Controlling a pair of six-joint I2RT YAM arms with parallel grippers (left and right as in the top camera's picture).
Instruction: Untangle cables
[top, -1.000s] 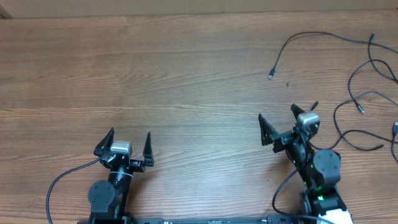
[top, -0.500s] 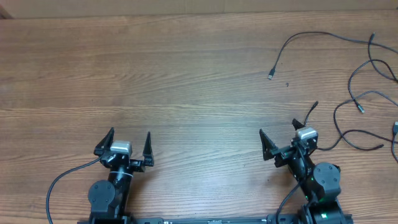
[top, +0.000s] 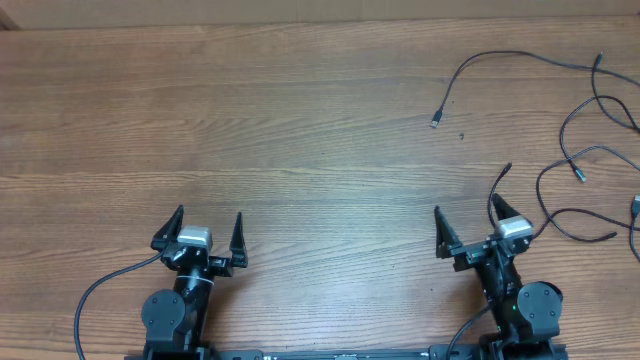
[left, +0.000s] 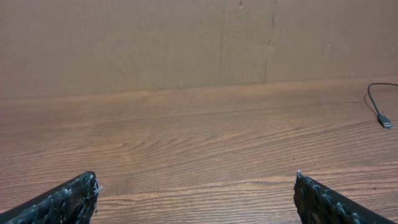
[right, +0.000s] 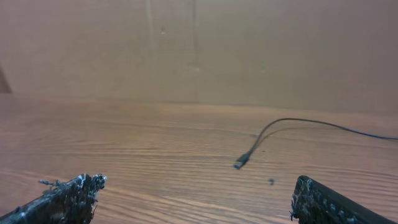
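Several thin black cables lie on the wooden table at the far right. One cable (top: 470, 62) curves from the right edge to a plug tip (top: 436, 122); the same cable (right: 280, 124) shows in the right wrist view and its plug (left: 384, 120) in the left wrist view. Other cables (top: 565, 135) loop and cross near the right edge, with a plug (top: 580, 175). One cable end (top: 502, 178) lies just beyond my right gripper (top: 468, 215), which is open and empty. My left gripper (top: 209, 215) rests open at the near left, far from the cables.
A brown cardboard wall (left: 186, 43) stands behind the table's far edge. The arm's own thicker wire (top: 100, 290) curls beside the left base. The cable loops run off the right edge of the overhead view.
My right arm has drawn back toward the near edge and shifted right, still open. The left arm and the cables have not moved.
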